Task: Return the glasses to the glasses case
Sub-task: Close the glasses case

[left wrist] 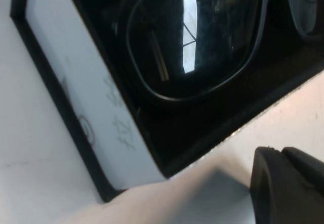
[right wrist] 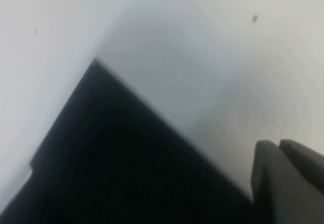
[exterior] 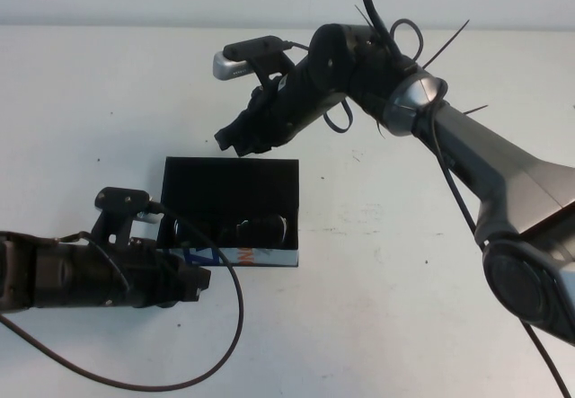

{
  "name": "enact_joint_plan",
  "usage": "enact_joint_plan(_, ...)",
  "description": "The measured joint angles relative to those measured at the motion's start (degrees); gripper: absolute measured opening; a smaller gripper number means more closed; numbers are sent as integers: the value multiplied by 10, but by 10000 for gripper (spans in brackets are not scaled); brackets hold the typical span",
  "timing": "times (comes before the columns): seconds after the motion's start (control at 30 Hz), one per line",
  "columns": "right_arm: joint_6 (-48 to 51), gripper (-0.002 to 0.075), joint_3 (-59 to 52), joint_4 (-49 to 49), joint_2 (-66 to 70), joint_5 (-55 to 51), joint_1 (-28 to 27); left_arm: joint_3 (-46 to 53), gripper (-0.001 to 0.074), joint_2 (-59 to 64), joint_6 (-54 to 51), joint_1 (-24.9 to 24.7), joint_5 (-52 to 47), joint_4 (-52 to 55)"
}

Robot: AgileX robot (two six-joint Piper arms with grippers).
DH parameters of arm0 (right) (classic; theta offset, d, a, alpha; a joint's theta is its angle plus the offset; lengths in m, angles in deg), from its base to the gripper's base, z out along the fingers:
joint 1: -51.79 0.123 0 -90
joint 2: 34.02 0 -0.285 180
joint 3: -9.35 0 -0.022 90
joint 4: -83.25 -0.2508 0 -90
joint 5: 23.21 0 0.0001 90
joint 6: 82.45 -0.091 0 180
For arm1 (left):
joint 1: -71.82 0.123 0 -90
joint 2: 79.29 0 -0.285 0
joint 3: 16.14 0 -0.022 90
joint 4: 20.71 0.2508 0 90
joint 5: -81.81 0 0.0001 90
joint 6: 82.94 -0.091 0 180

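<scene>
Both grippers are pressed shut and empty: right gripper above the glasses case's flap, probably to close it over the glasses, left gripper near the lower-left corner.

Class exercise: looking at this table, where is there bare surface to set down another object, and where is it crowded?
Free: the table between the glasses case and the right arm, and the far left corner. Crowded: the left tool sits by the case's printed front, the shut right tool over its flap; glasses lie inside.
</scene>
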Motion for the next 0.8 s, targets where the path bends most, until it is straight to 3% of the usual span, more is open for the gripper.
enact_joint_plan(0.3, 0, -11, 0, -4, 4, 72, 0, 0, 0, 0, 0, 0, 1, 0)
enact_joint_plan(0.8, 1, -11, 0, -6, 30, 41, 0, -1, 0, 0, 0, 0, 1, 0)
